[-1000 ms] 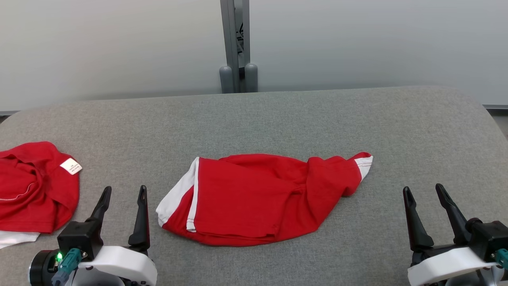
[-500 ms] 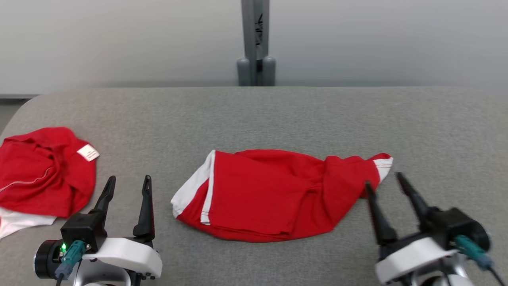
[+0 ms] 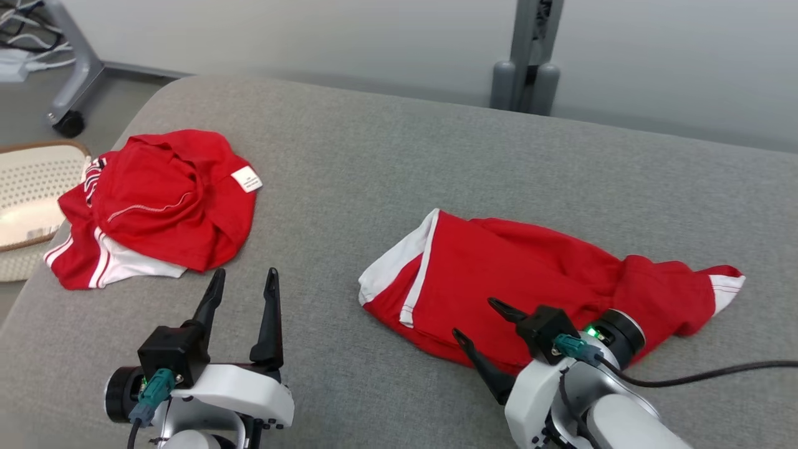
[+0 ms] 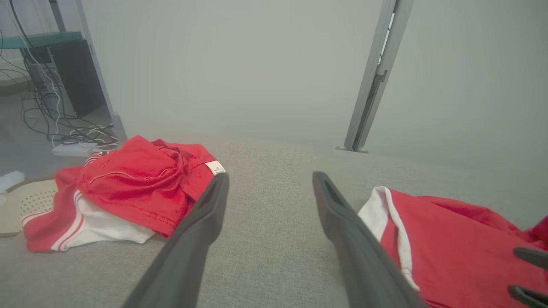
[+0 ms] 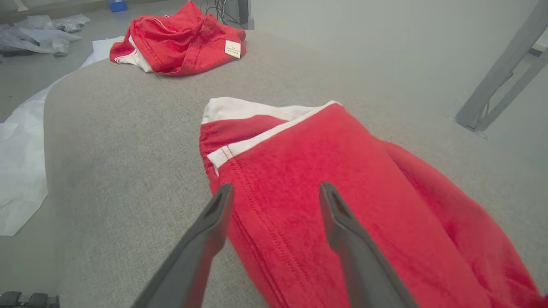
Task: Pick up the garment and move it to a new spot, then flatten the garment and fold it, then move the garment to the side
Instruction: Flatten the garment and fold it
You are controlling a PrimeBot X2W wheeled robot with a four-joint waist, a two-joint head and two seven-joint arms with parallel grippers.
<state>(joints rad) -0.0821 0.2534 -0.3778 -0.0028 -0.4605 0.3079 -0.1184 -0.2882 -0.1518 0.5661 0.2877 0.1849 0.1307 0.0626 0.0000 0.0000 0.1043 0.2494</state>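
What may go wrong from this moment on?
1. The right gripper holds its fingers open over the layered near edge of the folded garment; it may pinch only the top layer, so the fold opens when lifted.
2. The crumpled garment lies at the left edge of the table; moving the folded one there may push it off.

Wall (image 3: 312,31): plain pale grey, evenly lit.
Table (image 3: 386,143): grey woven fabric top, rounded corners.
Post (image 3: 530,37): grey metal upright behind the table's far edge, two rounded feet.
Floor (image 3: 112,93), off the table's left edge: castor leg (image 3: 68,121), loose cables (image 4: 43,107), cream perforated tray (image 3: 28,181), white sheets (image 5: 21,179).
Cabinet (image 4: 75,77): dark, teal top.
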